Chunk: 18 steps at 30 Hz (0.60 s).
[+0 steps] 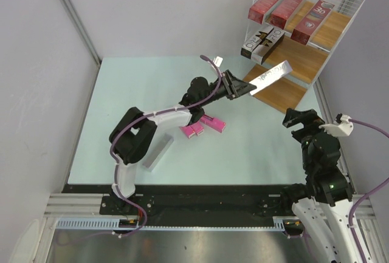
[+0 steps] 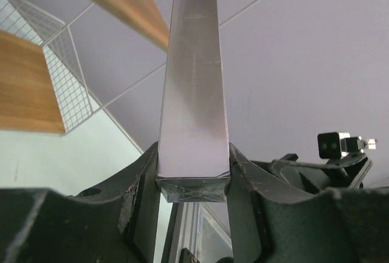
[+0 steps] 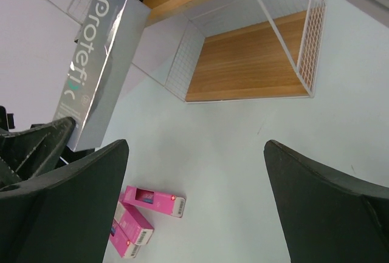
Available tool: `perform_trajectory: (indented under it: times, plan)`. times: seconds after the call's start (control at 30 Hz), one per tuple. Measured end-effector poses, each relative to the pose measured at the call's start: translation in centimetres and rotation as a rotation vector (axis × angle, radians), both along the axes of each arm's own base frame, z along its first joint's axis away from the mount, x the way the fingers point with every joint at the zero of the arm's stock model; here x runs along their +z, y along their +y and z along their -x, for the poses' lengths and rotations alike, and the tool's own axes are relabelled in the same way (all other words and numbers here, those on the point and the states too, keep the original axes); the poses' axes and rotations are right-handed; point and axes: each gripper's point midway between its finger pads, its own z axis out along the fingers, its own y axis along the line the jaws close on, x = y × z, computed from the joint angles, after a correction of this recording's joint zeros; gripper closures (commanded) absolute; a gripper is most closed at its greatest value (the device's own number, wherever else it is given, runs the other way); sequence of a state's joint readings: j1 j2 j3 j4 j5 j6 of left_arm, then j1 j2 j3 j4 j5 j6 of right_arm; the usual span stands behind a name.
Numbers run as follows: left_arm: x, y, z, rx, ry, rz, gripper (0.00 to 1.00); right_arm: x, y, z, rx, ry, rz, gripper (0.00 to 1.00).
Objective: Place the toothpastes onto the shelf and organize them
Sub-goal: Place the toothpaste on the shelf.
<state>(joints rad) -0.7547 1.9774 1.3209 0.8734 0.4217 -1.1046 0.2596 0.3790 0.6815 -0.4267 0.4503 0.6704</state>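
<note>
Carton, silver, clamped at its near end in the left tool, up off the surface and just short of the shelf, long axis aimed at the boards. Right tool spread wide, holding nothing, parked off to the right near the lowest board. Already shelved: three red cartons on the top board and a silver pair on the middle one. Left on the surface: three pink cartons and a long silver one, by the left arm. Probably mid-carry toward the free spot beside the silver pair. Main hazard: gripped at one end only, so prone to droop or swing between the pads if nudged. Could catch a wire side or a board edge with the far tip if fed in skewed, then twist out of the grip. Could also shove the silver pair out of line if slid in too close. Little room between boards, hence some risk of the left tool itself knocking the frame. Worth minding the right tool too, close to the approach path.
</note>
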Motion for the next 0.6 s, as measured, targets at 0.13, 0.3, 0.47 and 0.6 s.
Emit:
perform_trajectory:
  times: [0.13, 0.3, 0.47, 0.6]
  plan:
    - [0.9, -1.2, -1.2, -0.005, 0.001, 0.026, 1.0, -0.1, -0.3, 0.2, -0.007, 0.006, 0.019, 0.0]
    - [0.4, -2.9, -3.2, 0.0, 0.038, 0.033, 1.0, -0.2, -0.5, 0.5, -0.012, 0.013, 0.039, 0.0]
    - [-0.1, -4.3, -5.2, 0.031, 0.092, 0.03, 1.0, 0.3, -1.1, 1.0, -0.031, -0.008, 0.05, 0.01]
    - [-0.2, -5.2, -6.5, 0.055, 0.13, 0.044, 1.0, 0.6, -1.3, 1.1, -0.04, -0.012, 0.06, 0.0]
